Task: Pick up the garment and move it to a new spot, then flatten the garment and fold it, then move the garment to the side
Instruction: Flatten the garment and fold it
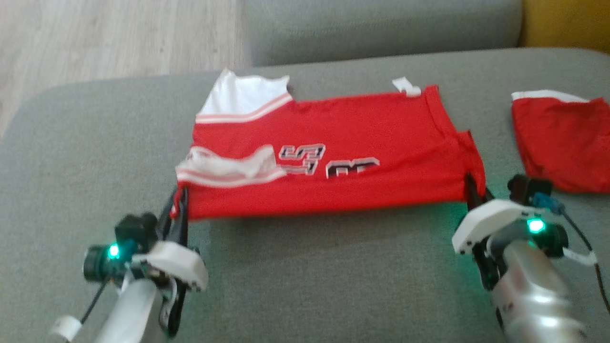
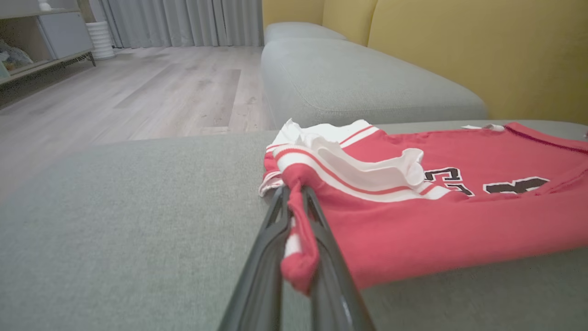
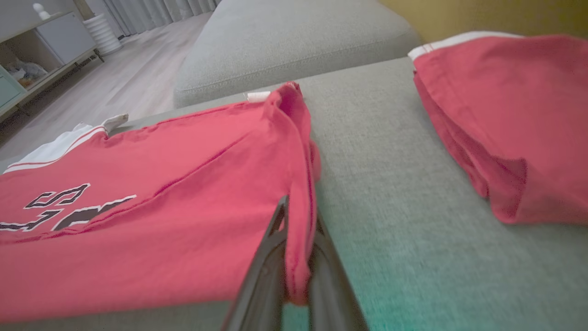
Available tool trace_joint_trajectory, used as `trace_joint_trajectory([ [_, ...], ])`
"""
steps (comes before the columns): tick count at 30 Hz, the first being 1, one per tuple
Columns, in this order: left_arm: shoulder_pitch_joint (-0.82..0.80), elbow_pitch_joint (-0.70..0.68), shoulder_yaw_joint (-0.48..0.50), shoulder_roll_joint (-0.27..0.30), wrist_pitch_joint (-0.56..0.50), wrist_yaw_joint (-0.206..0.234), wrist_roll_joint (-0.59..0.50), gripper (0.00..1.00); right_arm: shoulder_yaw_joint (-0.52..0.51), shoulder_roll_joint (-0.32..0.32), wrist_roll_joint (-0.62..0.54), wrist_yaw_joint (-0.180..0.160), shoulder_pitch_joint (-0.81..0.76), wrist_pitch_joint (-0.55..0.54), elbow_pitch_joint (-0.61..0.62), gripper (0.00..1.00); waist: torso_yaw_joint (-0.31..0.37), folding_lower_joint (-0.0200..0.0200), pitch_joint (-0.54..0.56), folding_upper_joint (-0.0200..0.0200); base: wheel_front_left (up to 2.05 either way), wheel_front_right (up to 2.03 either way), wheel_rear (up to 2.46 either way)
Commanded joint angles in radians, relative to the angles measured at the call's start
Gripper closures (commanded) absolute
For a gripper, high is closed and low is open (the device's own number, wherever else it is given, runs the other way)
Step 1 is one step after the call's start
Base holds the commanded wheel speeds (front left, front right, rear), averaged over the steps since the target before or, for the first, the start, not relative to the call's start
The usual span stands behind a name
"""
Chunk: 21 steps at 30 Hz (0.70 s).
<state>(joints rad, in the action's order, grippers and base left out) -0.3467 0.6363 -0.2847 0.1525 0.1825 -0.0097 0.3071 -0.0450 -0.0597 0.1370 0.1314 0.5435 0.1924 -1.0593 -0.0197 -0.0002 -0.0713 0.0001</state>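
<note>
The garment (image 1: 343, 157) is a red jersey with white striped trim and black lettering, spread across the grey cushion (image 1: 305, 271). Its near edge is lifted a little off the cushion between my two grippers. My left gripper (image 1: 181, 202) is shut on the garment's near left corner, where red and white cloth bunches between the fingers (image 2: 294, 216). My right gripper (image 1: 472, 190) is shut on the near right corner, and a red fold of the garment (image 3: 183, 184) runs between the dark fingers (image 3: 296, 239).
A second red piece of clothing (image 1: 562, 143) with a white band lies on the cushion to the right, close to my right arm. Another grey cushion (image 1: 381, 28) sits behind, a yellow backrest (image 2: 459, 55) beyond it, and wooden floor (image 1: 95, 43) lies to the far left.
</note>
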Motion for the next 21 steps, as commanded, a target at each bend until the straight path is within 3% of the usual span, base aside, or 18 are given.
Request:
trace_joint_trajectory([
  [1,0.007,-0.041,0.024,0.042,-0.023,-0.007,0.0,1.0,0.019,0.01,0.019,-0.001,-0.011,-0.017,0.057,1.0,0.008,0.0002,0.032,-0.0001,0.0,0.0,0.0],
  [11,0.159,-0.195,-0.005,0.086,-0.172,-0.025,0.029,1.0,0.013,0.01,0.049,-0.001,-0.219,-0.172,0.331,1.0,0.011,0.0002,0.079,-0.0001,0.0,0.0,0.0],
  [21,0.232,-0.315,-0.028,0.106,-0.285,-0.015,0.047,1.0,-0.013,0.01,0.075,-0.001,-0.403,-0.307,0.638,1.0,0.003,0.0002,0.059,-0.0001,0.0,0.0,0.0],
])
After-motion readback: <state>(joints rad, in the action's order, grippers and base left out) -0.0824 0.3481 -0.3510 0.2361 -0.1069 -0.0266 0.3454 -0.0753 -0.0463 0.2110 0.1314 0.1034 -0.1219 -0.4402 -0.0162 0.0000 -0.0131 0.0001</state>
